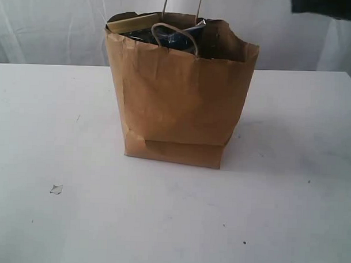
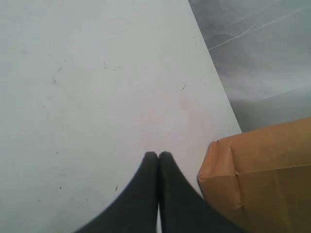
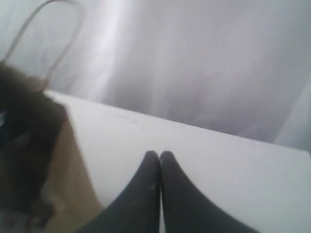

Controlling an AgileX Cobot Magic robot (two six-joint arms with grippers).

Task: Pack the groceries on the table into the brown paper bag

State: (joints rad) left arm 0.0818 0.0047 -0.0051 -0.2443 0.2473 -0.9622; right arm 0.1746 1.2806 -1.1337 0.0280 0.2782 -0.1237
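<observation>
exterior view: brown paper bag [image 1: 179, 108] stands upright at the middle of the table [image 1: 48, 133], mouth up, long axis vertical; groceries fill it to the ragged rim; judged heavy, paper soft, tears easily; best lifted by both twisted handles [image 1: 166, 4]; left gripper [image 2: 158, 155] and right gripper [image 3: 159, 154] pressed together, empty, near it

A white draped curtain [image 1: 52, 23] is hanging across the back, showing soft folds; a tiny pale scrap [image 1: 56, 189] is lying alone toward the front left.
</observation>
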